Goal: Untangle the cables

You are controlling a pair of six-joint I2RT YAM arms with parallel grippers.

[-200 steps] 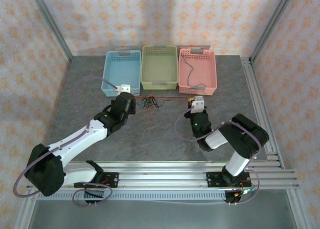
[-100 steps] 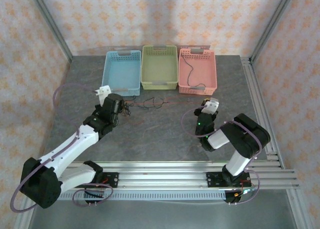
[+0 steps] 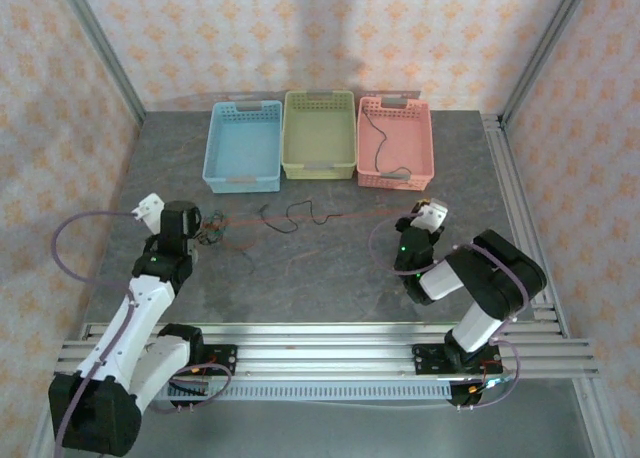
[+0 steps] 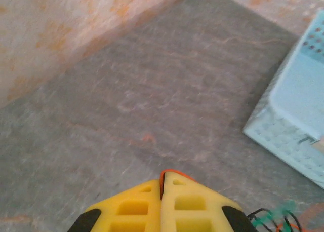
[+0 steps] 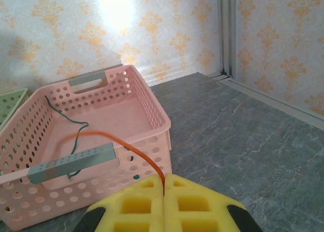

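Red-orange cable [image 3: 340,215] runs in a nearly straight line over the grey counter [image 3: 300,278], just on the near side of the green basket [image 3: 318,133]. It spans from the left jaws to the right jaws. Both yellow pairs are pressed together and pinch this cable. In the left wrist view it [image 4: 163,175] comes out of the seam between the pads, and in the right wrist view it [image 5: 126,146] arches up out of the seam.

The left jaws sit to the near left of the green basket, past the outer corner of the blue basket [image 3: 242,146] that stands just beside it. The right jaws sit to its near right, in front of the pink basket [image 3: 395,178] on its other side.

A small bunch of cables [image 3: 208,230], black with orange and green bits, lies right at the left jaws. A loose black cable [image 3: 295,216] squiggles along the stretched line straight in front of the green basket; whether the two are hooked together I cannot tell. One dark cable [image 3: 378,143] lies inside the pink basket.

Nearer than the cables, the counter is bare between the arms down to the aluminium rails [image 3: 320,343] at the near edge. Leftward, past the blue basket, bare counter reaches the papered wall [image 4: 76,29]. Rightward, a narrow strip separates the pink basket from the side rail [image 3: 510,178].
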